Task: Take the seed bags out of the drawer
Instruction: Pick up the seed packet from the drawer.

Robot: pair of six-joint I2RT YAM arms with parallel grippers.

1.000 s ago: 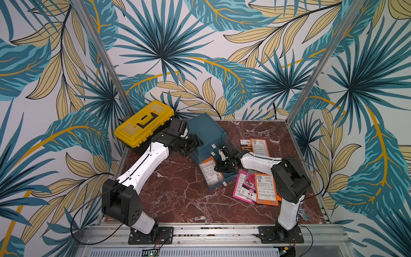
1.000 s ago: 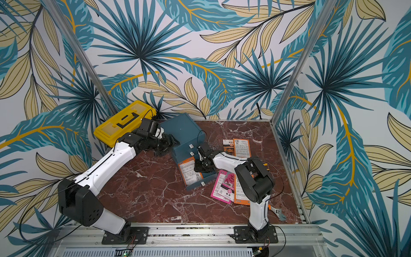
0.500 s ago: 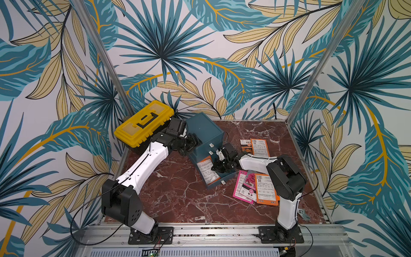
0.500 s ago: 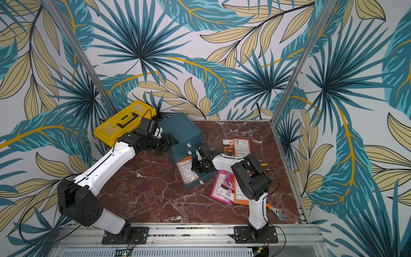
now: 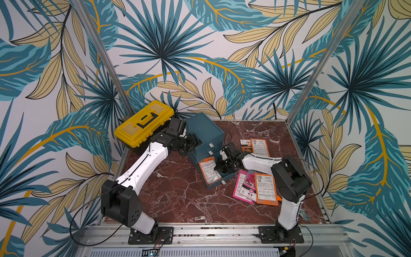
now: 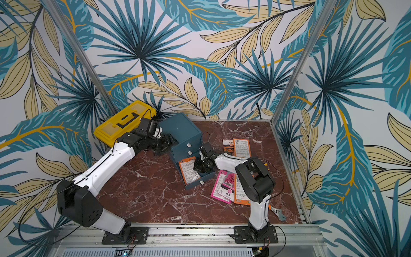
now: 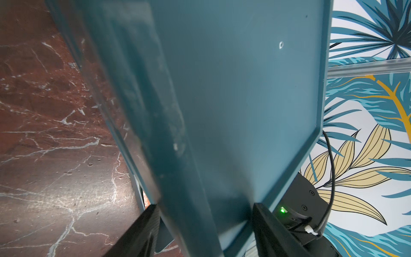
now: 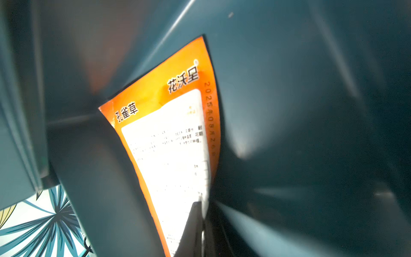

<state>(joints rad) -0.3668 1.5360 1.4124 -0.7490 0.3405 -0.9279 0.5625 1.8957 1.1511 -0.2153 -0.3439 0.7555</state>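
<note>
Orange seed bag [image 5: 208,170] lies in the pulled-out bottom drawer [image 5: 219,183] of a teal cabinet [image 5: 204,126] mid-bench [image 5: 178,200], its edge pinched by the right claw [image 8: 200,222], jaws closed tight. The left claw [image 5: 189,144] stands open at the cabinet's side wall. More seed bags [image 5: 265,189] lie out by the bench's right edge.

A flat orange seed packet [image 5: 208,170] with a white text panel lies bowed inside the pulled-out teal drawer [image 5: 216,185]. Beside the drawer, a magenta packet [image 5: 242,189] and another orange packet [image 5: 265,189] overlap. Two smaller orange packets [image 5: 259,148] lie beyond.
</note>
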